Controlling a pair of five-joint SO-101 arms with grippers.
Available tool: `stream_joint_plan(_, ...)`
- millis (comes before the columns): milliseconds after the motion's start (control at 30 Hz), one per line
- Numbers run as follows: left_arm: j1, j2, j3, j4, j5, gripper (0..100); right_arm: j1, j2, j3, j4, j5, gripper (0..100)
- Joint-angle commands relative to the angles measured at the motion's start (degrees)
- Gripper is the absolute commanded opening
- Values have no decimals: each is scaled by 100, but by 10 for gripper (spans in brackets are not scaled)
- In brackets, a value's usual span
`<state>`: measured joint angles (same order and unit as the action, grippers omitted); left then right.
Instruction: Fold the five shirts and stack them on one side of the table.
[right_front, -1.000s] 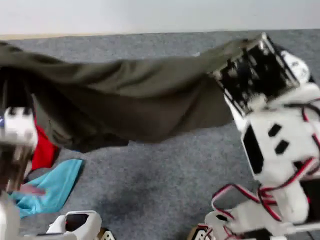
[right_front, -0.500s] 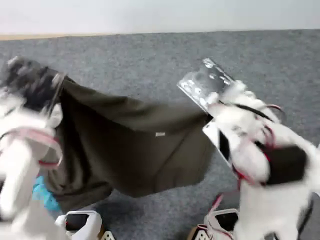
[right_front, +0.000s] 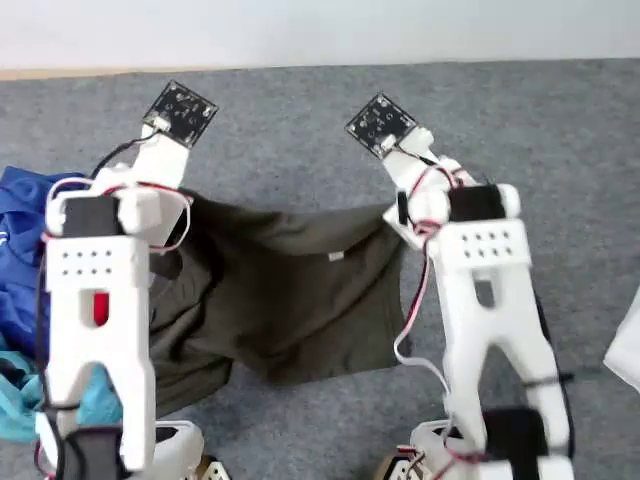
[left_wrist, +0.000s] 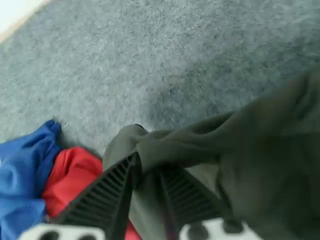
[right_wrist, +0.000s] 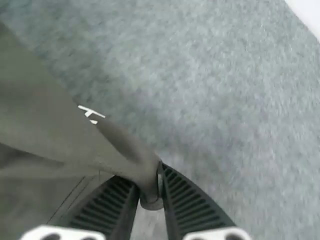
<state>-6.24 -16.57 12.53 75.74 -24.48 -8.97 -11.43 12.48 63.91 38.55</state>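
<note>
An olive-green shirt hangs stretched between my two arms over the grey table, its lower part lying crumpled on the felt. My left gripper is shut on the shirt's left corner. My right gripper is shut on the shirt's right corner, near a small white label. A blue shirt, a red shirt and a teal shirt lie heaped at the left edge, partly hidden behind the left arm.
Bare grey felt stretches across the back and the right of the table. A white thing pokes in at the right edge. The right arm's base stands at the front.
Both arms have swung down and toward the front, lowering the olive shirt from a high stretch across the table until its lower part lies on the felt.
</note>
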Motion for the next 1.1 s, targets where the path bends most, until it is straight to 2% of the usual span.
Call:
stream_joint_plan(0, 18, 510, 13, -642, 53, 4, 75, 743, -18, -1007, 0, 10)
stream_joint_plan(100, -97, 1073, -4, -985, 53, 4, 66, 1516, -123, -1622, 0, 10)
stream_joint_plan(200, -273, 1495, -13, -1169, 62, 4, 66, 2281, -545, -1789, 0, 10)
stream_joint_plan(333, -413, 1749, -13, -1160, 62, 4, 66, 3064, -1363, -1499, 0, 33)
stream_joint_plan(500, -404, 1785, 4, -1169, 62, 4, 57, 3670, -2435, -989, -132, 180)
stream_joint_plan(733, -378, 1793, 4, -1187, 62, 4, 75, 4681, -3868, -927, -202, 191)
stream_joint_plan(900, -413, 1793, 4, -1196, 53, 4, -101, 4945, -4598, 110, -229, 191)
stream_joint_plan(1067, -501, 1811, 22, -1530, 53, 4, -400, 4936, -5029, 1270, -202, 191)
